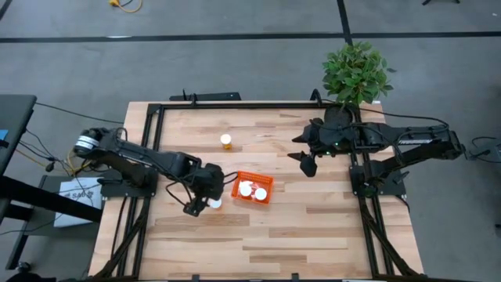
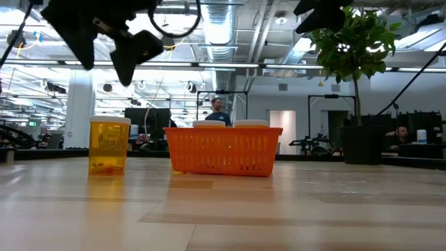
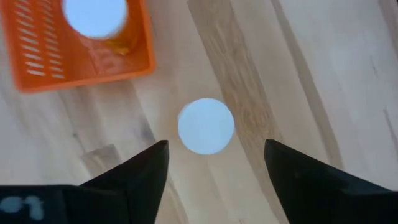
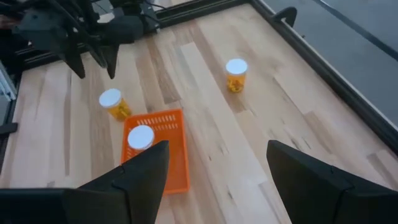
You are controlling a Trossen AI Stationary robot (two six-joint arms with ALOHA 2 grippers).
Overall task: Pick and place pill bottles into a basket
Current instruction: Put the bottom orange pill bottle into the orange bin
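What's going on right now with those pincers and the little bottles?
Left pincer open above pill bottle beside basket. Right pincer open, waiting. Two bottles in basket, one standing apart. Nothing in the way.

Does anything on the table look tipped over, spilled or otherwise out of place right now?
Nothing stands out. Two pill bottles stand upright in the basket, one stands upright beside it under the open left end effector, and another stands farther off. The open right end effector hangs above the table.

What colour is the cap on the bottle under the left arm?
White, on the pill bottle beside the basket; clearest in the left wrist view.
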